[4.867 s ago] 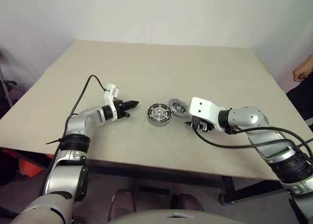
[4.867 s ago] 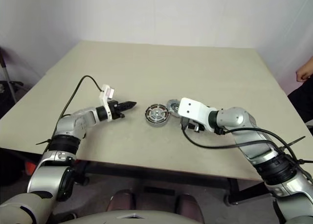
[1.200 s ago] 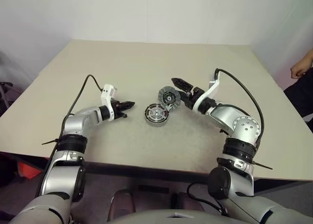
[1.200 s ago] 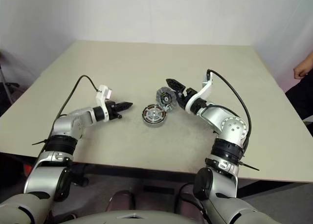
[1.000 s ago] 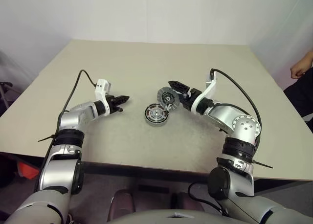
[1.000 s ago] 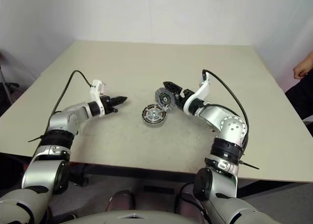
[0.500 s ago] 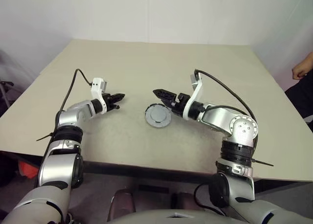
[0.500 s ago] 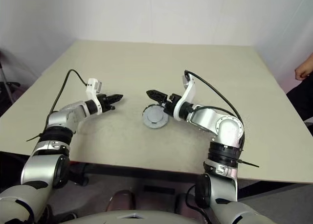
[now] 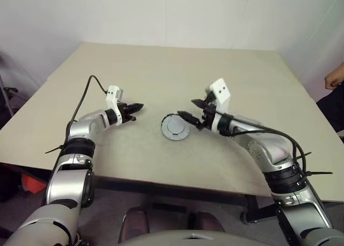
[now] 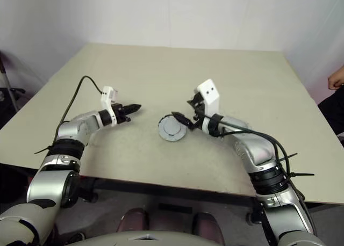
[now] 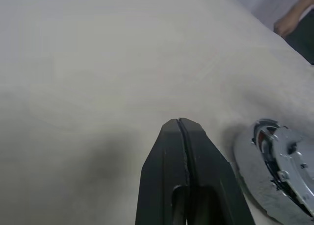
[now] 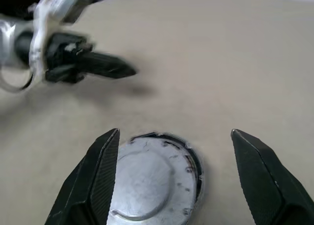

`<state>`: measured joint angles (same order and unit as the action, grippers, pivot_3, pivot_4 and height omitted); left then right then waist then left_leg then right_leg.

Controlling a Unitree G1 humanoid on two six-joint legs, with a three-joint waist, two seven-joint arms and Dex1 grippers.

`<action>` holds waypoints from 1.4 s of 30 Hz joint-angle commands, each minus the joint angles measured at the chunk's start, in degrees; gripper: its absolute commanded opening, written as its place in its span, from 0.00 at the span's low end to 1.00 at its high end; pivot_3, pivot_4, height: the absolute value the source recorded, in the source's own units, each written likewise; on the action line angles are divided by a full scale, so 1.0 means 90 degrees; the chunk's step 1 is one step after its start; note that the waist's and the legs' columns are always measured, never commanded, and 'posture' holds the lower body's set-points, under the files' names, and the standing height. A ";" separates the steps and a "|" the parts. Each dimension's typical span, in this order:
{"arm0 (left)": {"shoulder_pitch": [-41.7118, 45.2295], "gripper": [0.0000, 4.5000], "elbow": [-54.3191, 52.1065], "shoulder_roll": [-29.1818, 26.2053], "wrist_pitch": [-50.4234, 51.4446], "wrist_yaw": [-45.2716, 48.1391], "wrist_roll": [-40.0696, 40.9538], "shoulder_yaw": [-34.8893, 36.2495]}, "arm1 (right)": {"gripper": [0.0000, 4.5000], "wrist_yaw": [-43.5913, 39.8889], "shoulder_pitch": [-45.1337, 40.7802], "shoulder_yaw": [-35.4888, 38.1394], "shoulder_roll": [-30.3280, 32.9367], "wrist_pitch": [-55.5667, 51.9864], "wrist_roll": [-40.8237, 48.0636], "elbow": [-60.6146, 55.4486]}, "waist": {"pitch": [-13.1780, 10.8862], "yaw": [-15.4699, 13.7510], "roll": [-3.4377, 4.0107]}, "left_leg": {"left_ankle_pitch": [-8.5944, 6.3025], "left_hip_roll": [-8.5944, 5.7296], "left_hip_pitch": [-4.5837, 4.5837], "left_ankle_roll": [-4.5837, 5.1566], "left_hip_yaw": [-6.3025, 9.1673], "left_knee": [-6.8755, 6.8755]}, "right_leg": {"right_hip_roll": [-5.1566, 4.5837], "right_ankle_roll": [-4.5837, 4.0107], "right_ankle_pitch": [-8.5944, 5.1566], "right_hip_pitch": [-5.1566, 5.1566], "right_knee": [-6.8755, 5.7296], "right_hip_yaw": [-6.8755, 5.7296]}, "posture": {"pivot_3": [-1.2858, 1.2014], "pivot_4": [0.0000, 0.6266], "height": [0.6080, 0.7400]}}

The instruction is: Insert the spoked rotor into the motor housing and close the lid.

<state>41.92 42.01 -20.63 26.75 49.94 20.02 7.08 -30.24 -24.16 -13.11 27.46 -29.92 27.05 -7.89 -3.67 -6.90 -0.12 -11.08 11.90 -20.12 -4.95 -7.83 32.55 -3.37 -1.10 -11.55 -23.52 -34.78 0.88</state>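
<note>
**Beige table, housing capped, both grippers free of it**

Plain white walls behind a beige tabletop (image 9: pixel 161 69); a person's hand (image 9: pixel 334 83) and dark clothing show at the far right edge. No brand, label or readable writing on anything.

Motor housing (image 9: pixel 174 128) sits near the table's middle, between the two arms, lying flat with its round face up. It's a disc, so no long axis; its axis stands upright. Top is a plain silver plate, the lid seated on it with the smooth side up; no copper windings show from the head views.

Left gripper (image 9: pixel 134 107) hovers well left of the housing, tip aimed toward it, black fingers (image 11: pixel 196 171) pressed together with nothing between them. Not touching the housing.

Right gripper (image 9: pixel 190 110) is just right of the housing and slightly beyond it, aimed left across it. Fingers (image 12: pixel 98 176) spread wide, holding nothing; one fingertip hangs near the housing's right rim, contact can't be told.

View differences: right wrist view looks down over the silver top between its own spread fingers, shows scuff marks on the plate, a dark rim at the edge, and the left gripper across the table. Left wrist view catches the housing side-on at its edge and shows a dark gap with some red-brown under the silver plate, so the plate seems not fully flush there; head views don't show that.
</note>
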 commanded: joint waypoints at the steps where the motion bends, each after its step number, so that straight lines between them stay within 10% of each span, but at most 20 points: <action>1: -0.0001 0.00 -0.0308 -0.0022 -0.0001 0.0032 0.0013 0.0012 | 0.91 -0.0504 -0.0057 -0.0047 -0.0099 0.0622 -0.0367 0.0123 | -0.0001 0.0003 -0.0001 | -0.0002 0.0000 -0.0002 0.0004 0.0000 0.0008 | 0.0000 -0.0001 0.0001 0.0000 -0.0002 0.0001 | 0.52 0.00 1.00; 37: -0.0229 0.00 -0.0689 -0.0126 0.0220 -0.0148 0.0093 0.0140 | 1.00 -0.1219 0.0091 -0.0180 -0.1050 0.1389 -0.1959 0.1671 | 0.0000 0.0015 -0.0004 | -0.0018 0.0005 0.0005 0.0032 0.0000 0.0035 | 0.0000 -0.0006 0.0001 0.0014 -0.0005 -0.0002 | 0.52 0.00 1.00; 42: -0.0243 0.00 -0.0687 -0.0125 0.0202 -0.0171 0.0089 0.0146 | 0.72 -0.1231 0.0001 -0.0055 -0.1062 0.1410 -0.1935 0.1645 | 0.0000 0.0016 -0.0005 | -0.0019 0.0005 0.0007 0.0033 0.0000 0.0036 | 0.0000 -0.0006 0.0002 0.0019 -0.0006 -0.0002 | 0.52 0.00 1.00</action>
<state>39.29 38.00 -21.07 29.22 48.39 20.14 7.31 -41.24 -23.17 -14.98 17.99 -18.00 9.48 7.60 -3.67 -6.75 -0.16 -11.24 11.95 -20.05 -4.66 -7.83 32.87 -3.37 -1.16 -11.54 -23.35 -34.83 0.86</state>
